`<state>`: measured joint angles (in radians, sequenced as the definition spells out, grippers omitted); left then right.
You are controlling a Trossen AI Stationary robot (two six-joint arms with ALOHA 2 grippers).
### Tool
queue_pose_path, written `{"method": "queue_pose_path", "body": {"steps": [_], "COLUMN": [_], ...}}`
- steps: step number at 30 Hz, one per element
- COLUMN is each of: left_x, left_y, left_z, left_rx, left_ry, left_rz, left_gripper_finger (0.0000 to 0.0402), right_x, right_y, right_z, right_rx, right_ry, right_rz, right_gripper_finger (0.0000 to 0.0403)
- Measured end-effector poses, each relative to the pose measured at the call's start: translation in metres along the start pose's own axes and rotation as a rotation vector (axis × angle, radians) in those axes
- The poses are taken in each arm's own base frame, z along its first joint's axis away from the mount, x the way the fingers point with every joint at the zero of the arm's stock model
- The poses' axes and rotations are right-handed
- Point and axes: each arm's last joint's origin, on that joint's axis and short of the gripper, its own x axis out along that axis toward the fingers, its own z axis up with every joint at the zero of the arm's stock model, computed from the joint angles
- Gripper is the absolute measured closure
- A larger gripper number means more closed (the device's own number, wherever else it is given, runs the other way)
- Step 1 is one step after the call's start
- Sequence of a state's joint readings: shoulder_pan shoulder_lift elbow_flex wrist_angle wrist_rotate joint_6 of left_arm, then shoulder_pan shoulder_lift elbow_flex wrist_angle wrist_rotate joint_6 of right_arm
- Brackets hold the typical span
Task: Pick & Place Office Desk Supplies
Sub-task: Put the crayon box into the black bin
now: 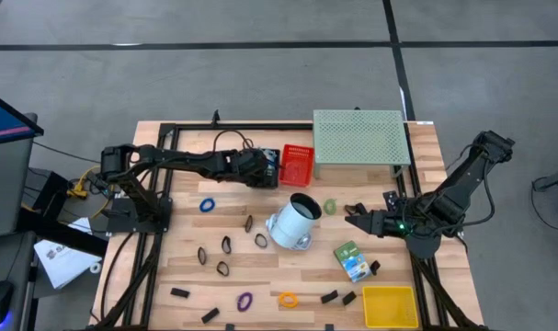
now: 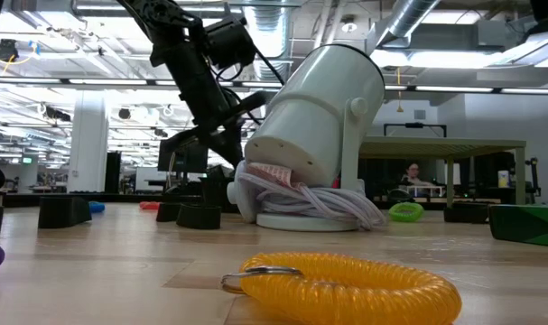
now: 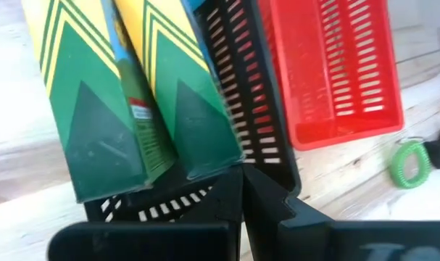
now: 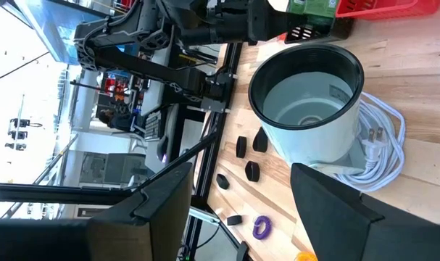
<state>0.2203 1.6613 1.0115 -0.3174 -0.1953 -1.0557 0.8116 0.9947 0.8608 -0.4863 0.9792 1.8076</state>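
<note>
Two yellow-and-green crayon boxes (image 3: pixel 133 94) stand leaning in a black slotted basket (image 3: pixel 248 116) next to a red basket (image 1: pixel 297 164). My left gripper (image 3: pixel 243 190) (image 1: pixel 269 173) is shut, with its tips at the black basket's edge just below the boxes. A third crayon box (image 1: pixel 352 260) lies flat on the table at the right. Rubber-band rings, among them blue (image 1: pixel 207 205), purple (image 1: pixel 244 300), orange (image 1: pixel 288 299) and green (image 1: pixel 330 206), lie loose with black binder clips (image 1: pixel 177 293). My right gripper (image 1: pixel 354 217) (image 4: pixel 241 188) hangs open above the table, right of a white cylinder. My left gripper's shut fingertips (image 3: pixel 230 192) stand against the black basket's slotted wall (image 3: pixel 205 194), slanting down from the table's left. Whether they touch the wall or the nearer crayon box, I cannot tell.
A white cylindrical appliance (image 1: pixel 292 221) with a coiled white cord (image 2: pixel 328 203) lies mid-table. A green mesh tray (image 1: pixel 361 138) stands at the far edge and a yellow bin (image 1: pixel 389 305) at the near right corner. Several black rings (image 1: pixel 223 246) lie left of the appliance.
</note>
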Motion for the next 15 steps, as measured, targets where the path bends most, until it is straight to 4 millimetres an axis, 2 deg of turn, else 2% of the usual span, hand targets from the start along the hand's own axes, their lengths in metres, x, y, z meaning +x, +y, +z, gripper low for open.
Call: {"method": "queue_pose_path", "body": {"steps": [3,8,15], "left_x": [-0.002,-0.023,-0.079], "left_y": [-0.001,-0.006,-0.011], "left_z": [0.001,0.009,0.023], "left_rx": [-0.002,0.04,0.159], "left_ry": [-0.009,-0.052,-0.153], "left_rz": [-0.016,-0.085,-0.24], "left_gripper_finger": [0.0401,0.0401,0.0382], "right_x": [0.0,0.0,0.005], "right_y": [0.0,0.0,-0.003], "right_z": [0.0,0.0,-0.004], "right_rx": [0.0,-0.004,-0.009], "right_ry": [-0.015,-0.021,-0.029], "right_rz": [0.004,0.002,-0.018], "right_gripper_finger": [0.0172,0.0172,0.0172]}}
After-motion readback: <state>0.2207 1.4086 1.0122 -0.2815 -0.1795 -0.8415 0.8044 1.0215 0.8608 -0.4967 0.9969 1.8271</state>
